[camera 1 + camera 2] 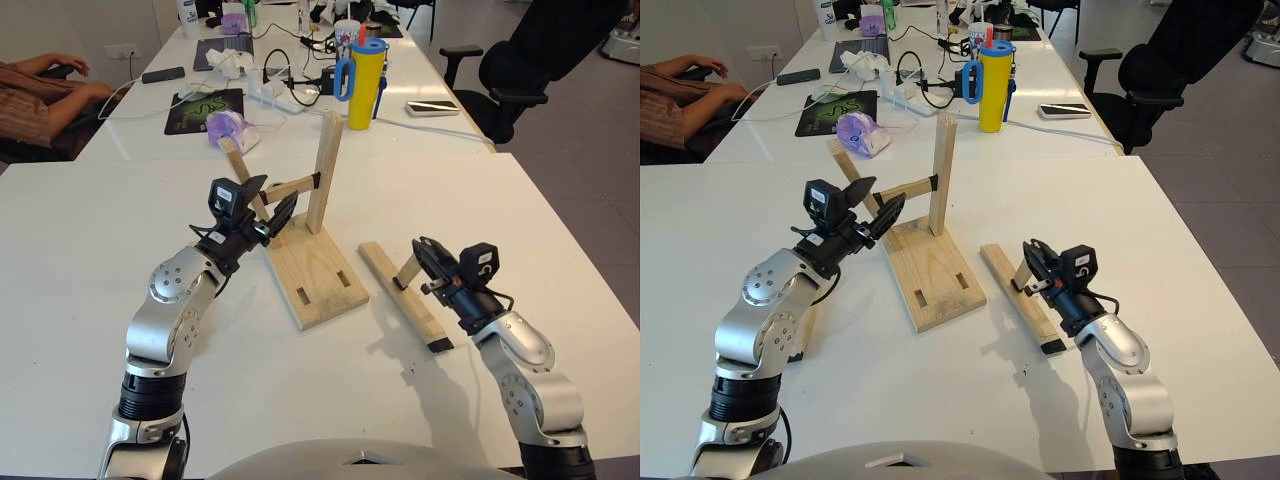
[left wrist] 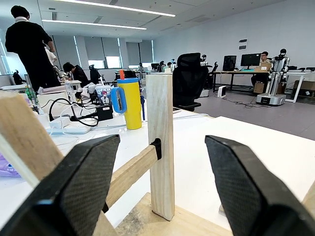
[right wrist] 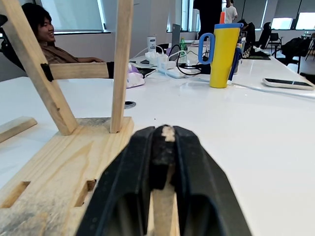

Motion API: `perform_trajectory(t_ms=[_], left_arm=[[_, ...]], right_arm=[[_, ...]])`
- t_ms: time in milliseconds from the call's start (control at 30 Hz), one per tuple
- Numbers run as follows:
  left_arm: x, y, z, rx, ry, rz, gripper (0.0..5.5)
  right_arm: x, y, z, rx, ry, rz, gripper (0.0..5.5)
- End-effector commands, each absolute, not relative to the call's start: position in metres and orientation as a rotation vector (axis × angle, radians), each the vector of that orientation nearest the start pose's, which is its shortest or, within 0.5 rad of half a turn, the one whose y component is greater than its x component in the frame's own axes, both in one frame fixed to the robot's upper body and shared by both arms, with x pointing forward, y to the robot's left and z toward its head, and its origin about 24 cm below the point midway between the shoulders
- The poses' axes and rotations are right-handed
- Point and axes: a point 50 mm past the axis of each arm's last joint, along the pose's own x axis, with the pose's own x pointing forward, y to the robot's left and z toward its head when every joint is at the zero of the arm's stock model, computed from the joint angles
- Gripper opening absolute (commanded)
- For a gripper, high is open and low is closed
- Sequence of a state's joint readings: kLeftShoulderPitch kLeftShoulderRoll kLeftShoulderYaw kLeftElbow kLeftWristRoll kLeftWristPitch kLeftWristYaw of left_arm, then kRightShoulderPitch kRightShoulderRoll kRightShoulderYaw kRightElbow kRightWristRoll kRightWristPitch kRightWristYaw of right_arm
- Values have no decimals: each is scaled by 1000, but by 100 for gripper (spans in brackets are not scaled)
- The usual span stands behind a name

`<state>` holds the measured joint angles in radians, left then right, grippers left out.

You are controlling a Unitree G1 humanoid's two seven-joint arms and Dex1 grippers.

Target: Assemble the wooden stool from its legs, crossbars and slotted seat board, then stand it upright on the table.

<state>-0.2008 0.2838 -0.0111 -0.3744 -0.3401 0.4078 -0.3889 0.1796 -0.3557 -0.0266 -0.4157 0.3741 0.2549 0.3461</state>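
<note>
So here's where we're at: the slotted seat board (image 1: 315, 275) lies flat around the middle of the white table (image 1: 80, 260), and two legs are already stuck in at its far end. One leg (image 1: 325, 170) stands pretty much straight up, the other leg (image 1: 233, 157) leans off toward the table's left edge, and a crossbar (image 1: 293, 187) runs between them. The two slots (image 1: 303, 294) at the board's near end are still bare. The left gripper (image 1: 268, 197) hovers right at the leaning leg and the crossbar with its fingers (image 2: 81, 191) spread wide apart. From the wrist camera the crossbar sits in the gap between them, but we honestly can't tell if either finger touches wood. Over on the right, a loose leg (image 1: 400, 292) lies flat on the table just beside the board, between it and the right edge, with its black-tipped end pointing at the near edge. A short wooden piece (image 1: 408, 272) sticks up off that leg, and the right gripper (image 1: 422, 252) is clamped tight on it, fingers (image 3: 123, 196) pinched together around the wood. Past the far edge, on the next table, we've got a yellow tumbler (image 1: 364, 82) with a blue handle, a phone (image 1: 432, 107) and a purple bundle (image 1: 232, 128).
</note>
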Motion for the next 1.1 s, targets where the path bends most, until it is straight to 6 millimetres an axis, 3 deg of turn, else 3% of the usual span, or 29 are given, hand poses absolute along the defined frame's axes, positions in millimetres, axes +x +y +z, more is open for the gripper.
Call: perform_trajectory(t_ms=[33, 167, 200, 367, 533, 600, 867, 933, 1000, 1067, 1100], left_arm=[[268, 141, 148, 27, -154, -577, 321], [268, 141, 147, 28, -153, -577, 321], [268, 141, 148, 28, -156, -578, 321], [269, 142, 149, 25, -167, -573, 321], [269, 141, 149, 25, -178, -563, 321], [270, 141, 149, 23, -181, -561, 321], [276, 139, 153, 21, -199, -564, 321], [274, 139, 152, 19, -199, -559, 321], [273, 138, 152, 18, -199, -560, 321], [272, 136, 150, 17, -194, -571, 321], [271, 137, 150, 19, -190, -577, 321]], right_arm=[[210, -185, 57, 2, 191, 392, 43], [221, -185, 80, 39, 104, 386, 43], [222, -185, 87, 48, 75, 391, 80], [231, -178, 132, 123, -84, 443, 153], [255, -168, 192, 109, -245, 486, 226], [266, -164, 213, 66, -305, 497, 226], [271, -155, 225, 31, -344, 491, 226], [272, -154, 207, 32, -288, 490, 226], [268, -156, 153, 28, -96, 487, 226], [253, -163, 75, 0, 235, 428, 226], [243, -167, 48, -6, 356, 405, 226]])
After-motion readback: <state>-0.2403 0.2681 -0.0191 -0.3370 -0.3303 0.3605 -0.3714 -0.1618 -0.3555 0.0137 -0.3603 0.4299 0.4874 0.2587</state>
